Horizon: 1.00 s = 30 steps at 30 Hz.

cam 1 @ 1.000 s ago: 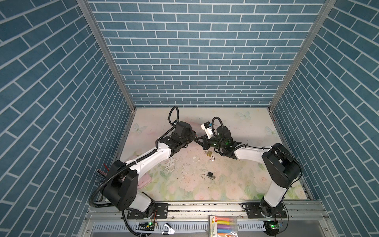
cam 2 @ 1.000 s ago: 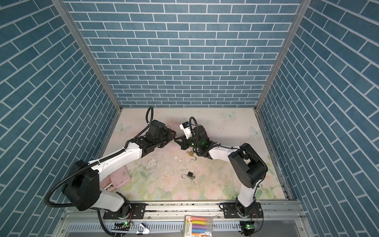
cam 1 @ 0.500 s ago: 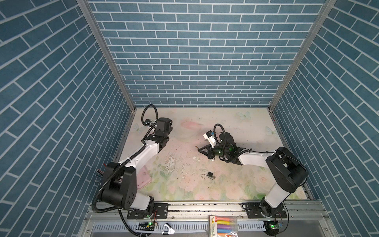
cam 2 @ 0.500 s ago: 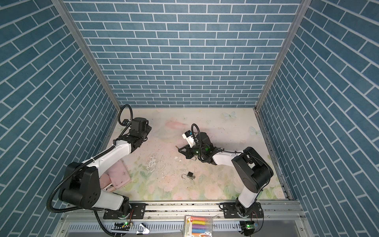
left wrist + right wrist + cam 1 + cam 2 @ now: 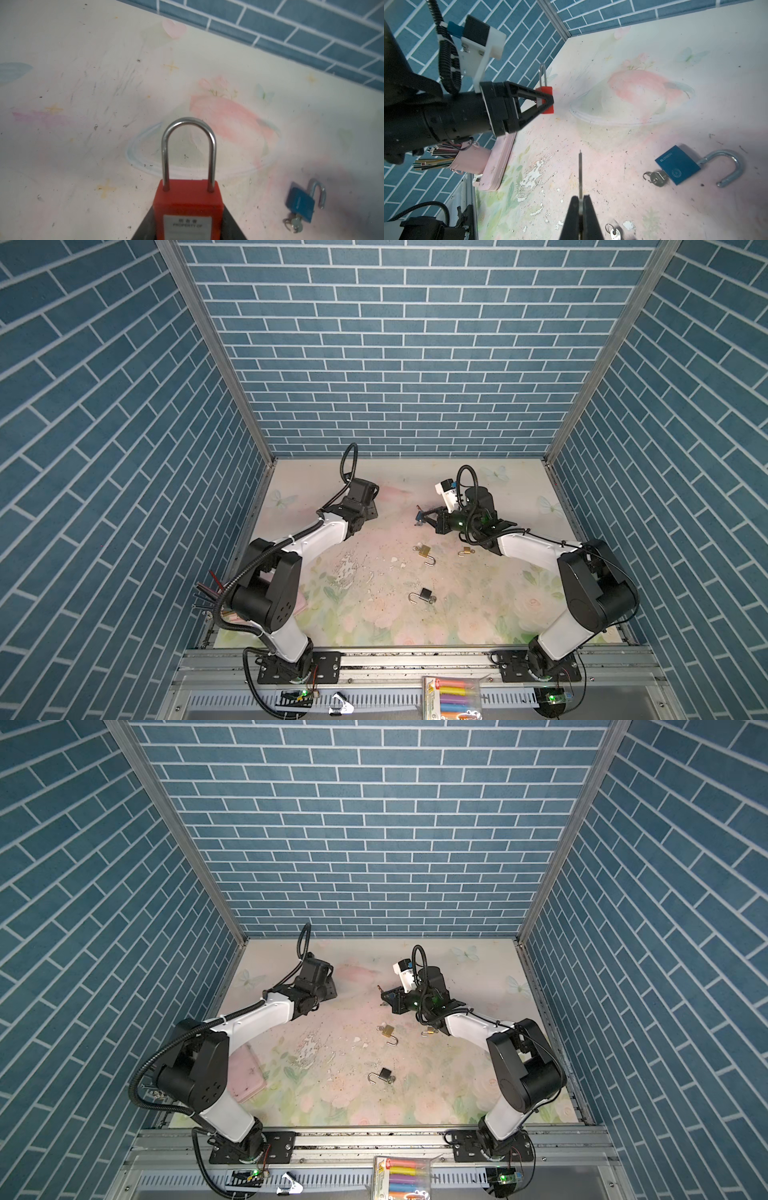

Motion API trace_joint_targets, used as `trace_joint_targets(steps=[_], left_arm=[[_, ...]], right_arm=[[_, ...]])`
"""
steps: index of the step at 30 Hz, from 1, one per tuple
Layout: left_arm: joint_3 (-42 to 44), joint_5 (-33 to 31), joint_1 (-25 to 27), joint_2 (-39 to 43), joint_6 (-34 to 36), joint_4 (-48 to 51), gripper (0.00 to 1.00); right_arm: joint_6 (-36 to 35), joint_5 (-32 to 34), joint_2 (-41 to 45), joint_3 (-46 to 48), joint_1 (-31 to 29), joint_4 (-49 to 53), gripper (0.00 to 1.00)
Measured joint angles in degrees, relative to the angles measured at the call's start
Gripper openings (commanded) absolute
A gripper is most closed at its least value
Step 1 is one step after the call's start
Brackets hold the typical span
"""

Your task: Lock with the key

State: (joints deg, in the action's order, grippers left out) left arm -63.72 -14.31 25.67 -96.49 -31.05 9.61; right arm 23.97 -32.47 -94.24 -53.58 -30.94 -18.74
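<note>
- The key (image 5: 580, 172) is pinched between the tips of the right gripper (image 5: 580, 200). Its thin blade is seen edge-on, sticking straight out past the fingertips and clear of the table (image 5: 457, 614).
- The right gripper's jaws are pressed together on the key's head, with no gap visible beside the metal.
- The red padlock (image 5: 188, 199) is clamped by its body in the left gripper (image 5: 546, 102). One black finger (image 5: 529, 113) is seen across the near face of the body.
- Both legs of the padlock's steel shackle are seen entering the red body. Whether it is latched cannot be told.
- In both top views the left gripper (image 5: 369, 512) is found in the left rear part of the table, and the right gripper (image 5: 420, 519) right of centre. The two tips face each other but are well apart, so key and red padlock are not touching.
- A blue padlock (image 5: 678, 165) lies flat on the table near the right gripper. Its shackle is swung open and a ringed key is set in its base.
- A brass padlock (image 5: 424, 551) with an open shackle lies nearer the front, and a smaller brass padlock (image 5: 467, 551) lies just beside the right forearm.
- A black padlock (image 5: 424, 595) with an open shackle lies further forward, near the middle of the table.
- A pink case (image 5: 245, 1073) and a pink cup (image 5: 471, 155) of pencils are seen at the left edge.
</note>
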Motion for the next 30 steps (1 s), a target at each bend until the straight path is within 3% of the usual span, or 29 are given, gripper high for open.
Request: trace_joint_targets(steps=[8,22,30], left_arm=[[-4.3,0.7,0.8,-5.2,8.3,4.7,0.01],[-9.9,6.0,1.9,-12.3,15.0,9.8,0.04],[-10.9,6.5,2.2,-15.2,15.0,10.3,0.2]], right_arm=[[-0.5,0.0,-5.0,-7.5,0.0,7.0,0.0],[0.3,3.0,-6.3,-6.1,0.2,8.7,0.0],[0.4,4.2,-6.3,-4.4,0.1,8.4,0.0]])
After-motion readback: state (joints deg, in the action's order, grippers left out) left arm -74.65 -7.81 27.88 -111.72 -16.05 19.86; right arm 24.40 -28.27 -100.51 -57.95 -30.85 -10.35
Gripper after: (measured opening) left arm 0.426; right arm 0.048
